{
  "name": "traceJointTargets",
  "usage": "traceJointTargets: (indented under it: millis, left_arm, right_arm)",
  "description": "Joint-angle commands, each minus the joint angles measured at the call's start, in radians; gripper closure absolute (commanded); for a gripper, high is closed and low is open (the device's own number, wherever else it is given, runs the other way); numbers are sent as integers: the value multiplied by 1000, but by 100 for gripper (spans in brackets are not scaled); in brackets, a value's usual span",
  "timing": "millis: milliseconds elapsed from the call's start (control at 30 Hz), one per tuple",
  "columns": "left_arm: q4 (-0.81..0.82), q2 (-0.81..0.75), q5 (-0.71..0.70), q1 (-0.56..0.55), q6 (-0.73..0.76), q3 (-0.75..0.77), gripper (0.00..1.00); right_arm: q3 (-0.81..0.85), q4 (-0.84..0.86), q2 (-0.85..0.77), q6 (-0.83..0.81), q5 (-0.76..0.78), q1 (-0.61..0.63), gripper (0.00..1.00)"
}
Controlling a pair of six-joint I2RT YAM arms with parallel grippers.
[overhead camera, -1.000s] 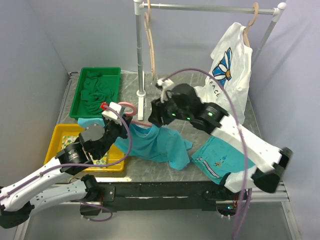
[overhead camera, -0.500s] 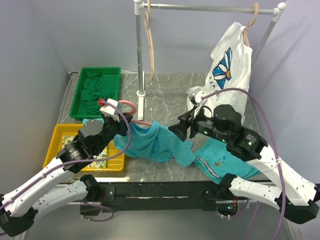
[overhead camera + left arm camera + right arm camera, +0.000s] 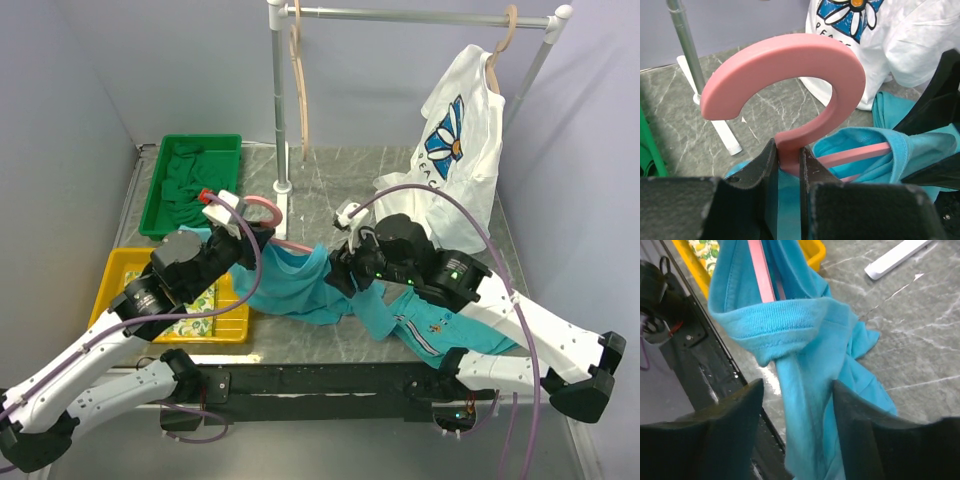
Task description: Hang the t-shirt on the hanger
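Note:
The pink hanger is held by its neck in my shut left gripper, hook up; the wrist view shows the hook above my jaws. The turquoise t-shirt hangs from it, with one hanger arm running through the collar. The rest of the shirt trails onto the table. My right gripper is open at the shirt's right side. In its wrist view a fold of the t-shirt hangs between the wide-apart jaws, not pinched.
A green bin of dark cloth and a yellow tray sit at the left. The rack pole stands behind, with a tan hanger and a white flower-print shirt. A teal striped-edge garment lies at the front right.
My right gripper left the shirt collar, swung out to the right, then came back in low at the shirt's right side. My left gripper raised the hanger slightly.

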Motion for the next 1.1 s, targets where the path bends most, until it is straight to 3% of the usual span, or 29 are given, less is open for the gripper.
traceJointTargets:
  millis: [0,67,100,133,267,333,367,533,667,767,833,1067]
  left_arm:
    - [58,5,46,5,-1,68,99]
    - [64,8,43,6,-9,66,99]
    - [61,8,29,6,-18,69,99]
    - [61,9,20,8,-23,71,99]
    - [34,14,-52,6,-52,91,40]
    - [17,6,-107,8,-66,91,31]
    - [14,-12,-130,8,-72,83,21]
    - [-23,-84,-305,8,-128,42,18]
    - [-52,-98,-423,8,-213,1,30]
    - [0,-57,-286,9,-231,-15,31]
    - [14,-20,-282,9,-257,-10,31]
    - [66,118,-198,37,-326,17,46]
  right_arm:
    - [38,31,-4,-16,28,20,54]
    - [32,48,-12,4,53,20,81]
    - [29,49,-22,15,72,22,100]
    - [26,48,-30,23,92,22,100]
    - [-21,71,-96,43,135,22,100]
    - [-43,89,-142,63,143,20,100]
    - [-60,89,-154,69,147,20,100]
    - [-86,66,-208,95,176,22,100]
    - [-72,40,-223,98,181,22,100]
    - [-46,19,-220,95,184,23,100]
    - [-32,6,-214,90,189,20,100]
    - [-15,-3,-216,96,187,23,100]
